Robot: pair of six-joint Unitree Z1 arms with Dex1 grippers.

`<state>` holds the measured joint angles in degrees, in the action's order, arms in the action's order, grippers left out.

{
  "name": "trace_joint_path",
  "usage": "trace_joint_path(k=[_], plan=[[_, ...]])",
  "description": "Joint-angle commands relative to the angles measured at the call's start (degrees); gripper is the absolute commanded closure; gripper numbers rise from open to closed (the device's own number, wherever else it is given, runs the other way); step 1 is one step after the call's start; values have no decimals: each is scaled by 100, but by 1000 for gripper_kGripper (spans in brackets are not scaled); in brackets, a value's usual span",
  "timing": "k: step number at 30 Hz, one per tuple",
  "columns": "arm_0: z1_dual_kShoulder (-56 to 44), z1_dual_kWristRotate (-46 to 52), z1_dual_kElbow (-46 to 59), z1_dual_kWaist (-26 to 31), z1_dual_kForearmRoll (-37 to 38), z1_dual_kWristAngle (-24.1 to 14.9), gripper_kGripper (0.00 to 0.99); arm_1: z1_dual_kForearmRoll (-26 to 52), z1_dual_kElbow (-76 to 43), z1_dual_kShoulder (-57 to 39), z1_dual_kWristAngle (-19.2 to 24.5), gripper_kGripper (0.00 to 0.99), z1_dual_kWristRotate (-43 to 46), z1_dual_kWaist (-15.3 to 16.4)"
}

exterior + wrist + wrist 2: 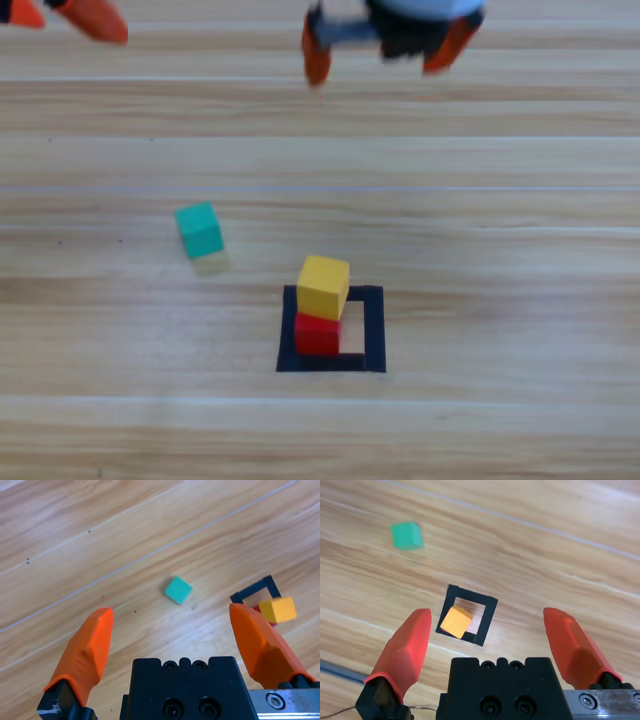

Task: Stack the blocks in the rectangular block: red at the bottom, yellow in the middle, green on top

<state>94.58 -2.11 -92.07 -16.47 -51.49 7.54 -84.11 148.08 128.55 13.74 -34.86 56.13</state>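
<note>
Sitting on red (317, 335) inside the rectangular block (374, 330), yellow (323, 287) seems slightly offset, green (199, 229) well apart from the rectangular block, while left gripper (65, 18) and right gripper (380, 55) hover released.

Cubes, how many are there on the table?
3: the yellow cube sits on the red cube inside the black tape square; the teal-green cube lies alone, left of them.

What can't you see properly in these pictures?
- Red cube: in the right wrist view the yellow cube on top covers it completely.
- Left claw: the high view's top edge cuts it off, only orange tips show.
- Right claw: blurred in the high view, and cut by the top edge.
</note>
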Motion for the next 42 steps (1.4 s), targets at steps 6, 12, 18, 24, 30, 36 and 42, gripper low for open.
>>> trace_joint_path(k=[6,12,18,24,30,36,42], plan=[[2125,527,-145,-699,-115,-913,0,62,-622,-586,243,0,1272,30],[2644,782,75,-849,43,-1062,27,3762,-5482,-3416,-1409,0,2528,-831],[2644,791,576,-1016,421,-1141,28,5783,-8154,-4954,-1849,2,3407,-1016],[2626,844,549,-1104,465,-1124,24,6170,-8831,-4620,-2209,4,3952,-1007],[2644,835,523,-1262,500,-1088,28,6144,-8849,-4444,-2358,4,4084,-1007],[2776,325,365,-1332,491,-1036,30,6144,-8831,-4233,-2271,4,4110,-1007],[3022,-193,-268,-1315,8,-1018,28,6135,-8831,-4224,-2200,4,4110,-1007]])
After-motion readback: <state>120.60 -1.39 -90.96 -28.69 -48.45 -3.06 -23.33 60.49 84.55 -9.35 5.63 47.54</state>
